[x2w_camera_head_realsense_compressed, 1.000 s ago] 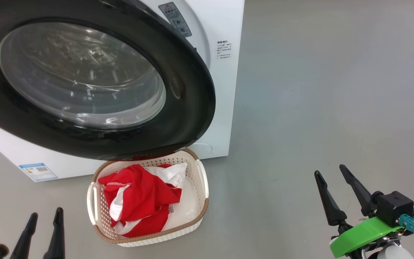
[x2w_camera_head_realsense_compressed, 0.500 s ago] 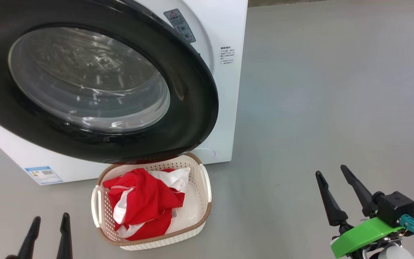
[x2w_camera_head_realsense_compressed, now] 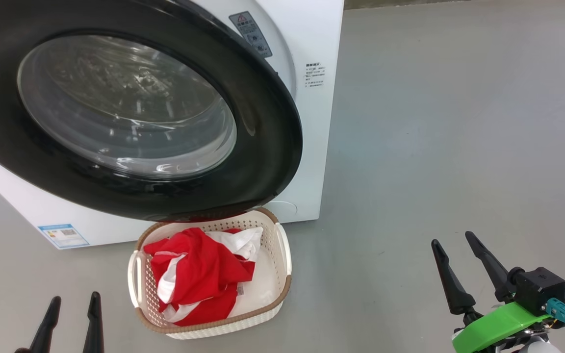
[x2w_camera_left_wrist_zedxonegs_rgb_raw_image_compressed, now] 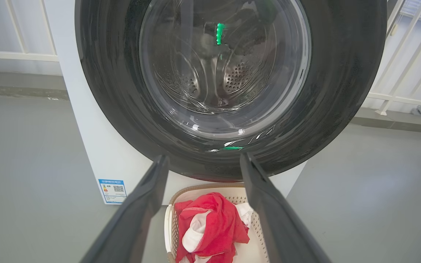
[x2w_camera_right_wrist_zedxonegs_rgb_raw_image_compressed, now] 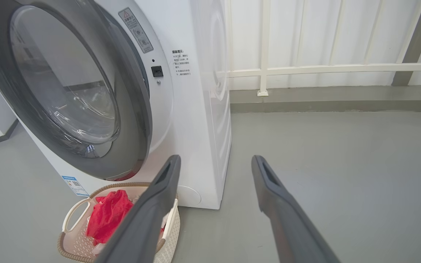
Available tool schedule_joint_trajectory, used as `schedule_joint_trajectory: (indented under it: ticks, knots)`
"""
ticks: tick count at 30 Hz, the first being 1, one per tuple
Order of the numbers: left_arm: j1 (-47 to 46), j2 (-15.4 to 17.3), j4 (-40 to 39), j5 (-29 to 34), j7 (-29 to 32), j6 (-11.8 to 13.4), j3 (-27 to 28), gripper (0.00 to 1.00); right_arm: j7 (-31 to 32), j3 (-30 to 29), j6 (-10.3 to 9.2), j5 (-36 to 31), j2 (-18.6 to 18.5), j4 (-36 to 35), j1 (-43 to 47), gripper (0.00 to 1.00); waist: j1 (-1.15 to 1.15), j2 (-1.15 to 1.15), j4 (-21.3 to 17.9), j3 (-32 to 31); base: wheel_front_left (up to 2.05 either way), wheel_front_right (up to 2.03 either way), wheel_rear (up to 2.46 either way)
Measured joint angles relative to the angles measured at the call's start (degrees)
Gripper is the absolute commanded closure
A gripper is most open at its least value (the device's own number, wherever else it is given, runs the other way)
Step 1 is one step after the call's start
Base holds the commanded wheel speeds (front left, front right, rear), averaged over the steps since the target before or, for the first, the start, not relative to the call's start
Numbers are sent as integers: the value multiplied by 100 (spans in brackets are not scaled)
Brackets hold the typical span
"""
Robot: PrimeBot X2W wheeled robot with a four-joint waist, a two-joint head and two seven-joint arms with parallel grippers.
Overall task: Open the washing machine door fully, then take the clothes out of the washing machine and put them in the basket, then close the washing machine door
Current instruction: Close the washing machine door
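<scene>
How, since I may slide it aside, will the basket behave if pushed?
The basket probably slides easily: perforated plastic on a smooth floor. It looks light, holding only soft clothes. Low and wide, it seems unlikely to tip.

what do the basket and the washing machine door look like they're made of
The basket: cream moulded plastic, it seems, matte, with perforated walls and a brown woven-look rim. The washing machine door: wide black rim, probably plastic, glossy with sharp reflections; its window looks like clear glass, bulging, with the drum holes visible through it.
</scene>
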Motion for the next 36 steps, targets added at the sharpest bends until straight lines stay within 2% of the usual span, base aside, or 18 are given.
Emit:
schedule_joint_trajectory:
  ticks: [23, 24, 25, 26, 36]
  knots:
    - [-4, -9, -68, 44, 0, 0, -70, 0, -1, -5, 0, -1, 0, -30, -2, 0, 0, 0, 61, 40, 0, 0, 0]
    - [-4, -9, -75, 44, 0, 0, -73, 0, 0, -5, 0, -1, 0, -30, -3, 42, 0, 0, 70, 45, 0, 0, 0]
    - [-4, -9, -81, 44, 0, 0, -71, 0, 0, -5, 0, -1, 0, -31, -4, 65, 0, 0, 78, 51, 0, 0, 0]
    - [-5, -9, -89, 44, 0, 0, -71, 0, 0, -5, 0, -1, 0, -32, -4, 98, 0, 0, 88, 56, 0, 0, 0]
    - [-96, -96, -182, 51, 0, 0, -65, 0, 0, 30, 0, 43, 8, -30, -124, 100, 0, 0, 252, 133, 0, 0, 0]
